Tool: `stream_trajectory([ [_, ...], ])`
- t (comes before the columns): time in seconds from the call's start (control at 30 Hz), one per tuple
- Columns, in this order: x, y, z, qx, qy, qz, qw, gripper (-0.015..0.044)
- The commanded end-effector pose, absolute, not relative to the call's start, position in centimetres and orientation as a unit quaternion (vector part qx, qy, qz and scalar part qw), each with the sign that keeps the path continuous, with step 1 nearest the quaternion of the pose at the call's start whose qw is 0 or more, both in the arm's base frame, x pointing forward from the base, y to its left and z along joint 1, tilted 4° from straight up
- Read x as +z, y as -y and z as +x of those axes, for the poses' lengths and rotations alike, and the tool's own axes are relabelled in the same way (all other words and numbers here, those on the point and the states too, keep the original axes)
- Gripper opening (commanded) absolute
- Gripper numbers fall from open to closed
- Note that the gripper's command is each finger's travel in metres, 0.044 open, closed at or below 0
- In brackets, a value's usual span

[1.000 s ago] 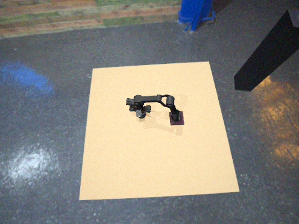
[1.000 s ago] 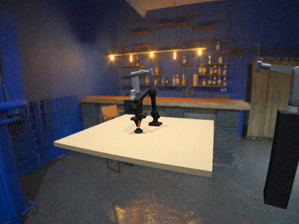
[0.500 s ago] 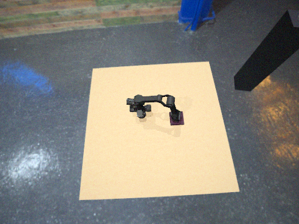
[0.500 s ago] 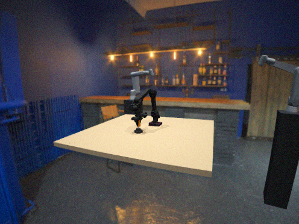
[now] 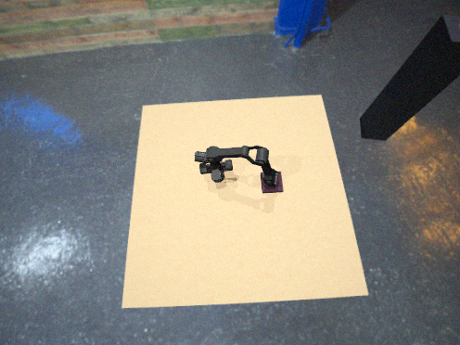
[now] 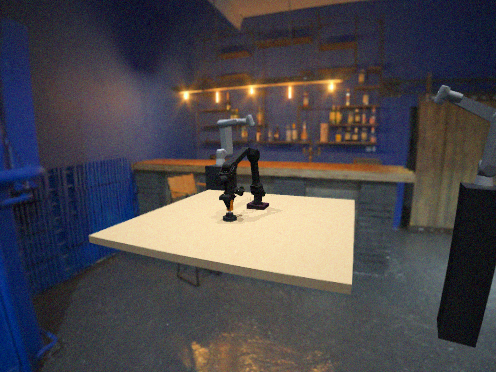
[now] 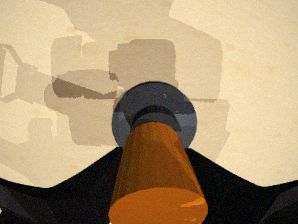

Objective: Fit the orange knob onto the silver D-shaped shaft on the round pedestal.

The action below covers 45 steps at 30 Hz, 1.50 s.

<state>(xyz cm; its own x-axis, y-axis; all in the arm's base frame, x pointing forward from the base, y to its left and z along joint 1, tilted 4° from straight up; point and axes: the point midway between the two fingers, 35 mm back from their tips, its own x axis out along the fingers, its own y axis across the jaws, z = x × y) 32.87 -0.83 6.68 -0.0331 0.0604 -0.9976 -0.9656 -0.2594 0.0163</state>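
Note:
The orange knob (image 6: 231,205) (image 7: 154,167) is upright between the fingers of my gripper (image 7: 153,153), which is shut on it. In the wrist view its top faces the camera and its lower end covers the middle of the dark grey round pedestal (image 6: 229,218) (image 7: 152,93). A darker raised ring or shadow curves around that lower end. The silver shaft, the knob's hole and both flat sides are hidden, so I cannot tell whether they line up or how far down the knob sits. In the top view the arm hides the knob.
The arm's dark base plate (image 5: 273,188) (image 6: 258,206) stands on the pale tabletop (image 5: 232,260) (image 6: 280,245) beside the pedestal. The arm's shadows fall on the tabletop around the pedestal. A black pillar (image 5: 408,88) (image 6: 462,260) stands beyond the tabletop's edge.

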Motion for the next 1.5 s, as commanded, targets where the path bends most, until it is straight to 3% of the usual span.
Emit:
stream_trajectory([
  [0.0, 6.97, 0.89, 33.20, 0.581, -0.418, -0.543, 0.439, 0.0000],
  [1.47, 6.57, 0.88, 32.97, 0.622, -0.355, -0.586, 0.380, 0.0000],
])
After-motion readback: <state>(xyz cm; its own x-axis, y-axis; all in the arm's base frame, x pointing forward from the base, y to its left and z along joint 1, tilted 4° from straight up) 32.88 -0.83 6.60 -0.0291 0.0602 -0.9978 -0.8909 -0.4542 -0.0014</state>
